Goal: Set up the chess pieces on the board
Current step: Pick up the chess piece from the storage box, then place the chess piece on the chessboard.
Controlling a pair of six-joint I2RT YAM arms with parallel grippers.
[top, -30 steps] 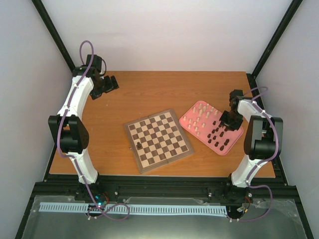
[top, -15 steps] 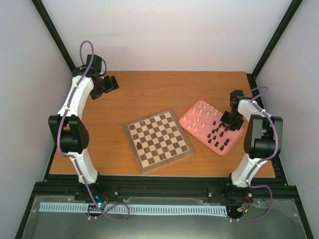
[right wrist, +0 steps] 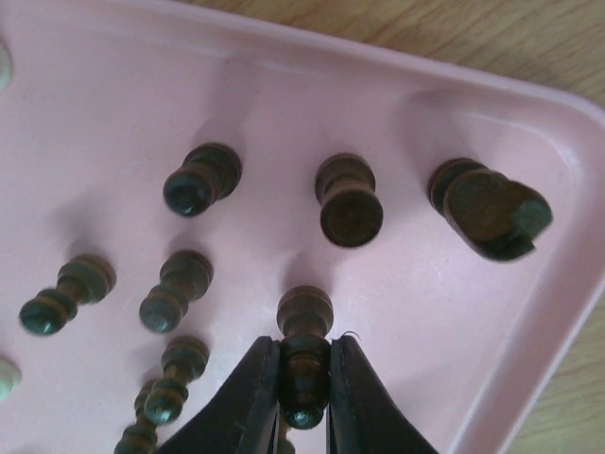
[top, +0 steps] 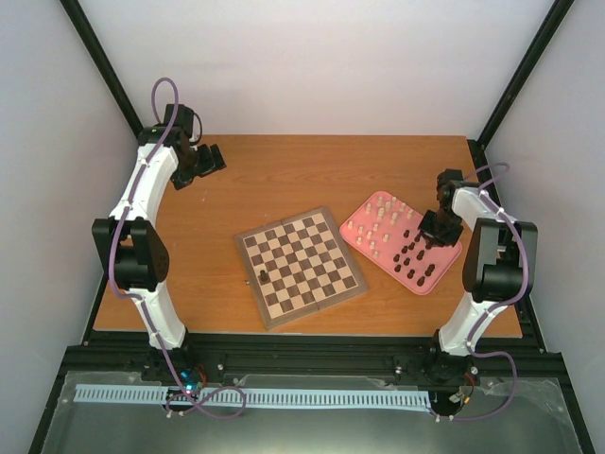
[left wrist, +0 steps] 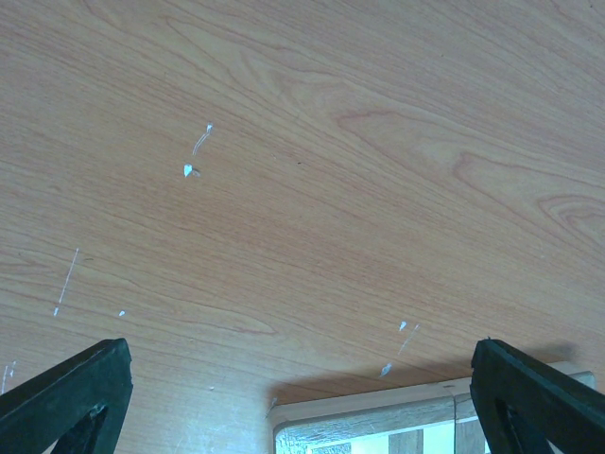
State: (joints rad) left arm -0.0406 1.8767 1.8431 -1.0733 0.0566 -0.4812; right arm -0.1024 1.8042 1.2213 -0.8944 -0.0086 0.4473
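Now the right tool (right wrist: 304,367) is pinched shut on an upright dark piece (right wrist: 304,317) in the pink tray (right wrist: 113,123), right of centre on the counter (top: 284,175), with the board (top: 301,267) just left of it, far nearer than the open, empty left tool (top: 203,161) at upper left.

No readable text, label or number shows anywhere.
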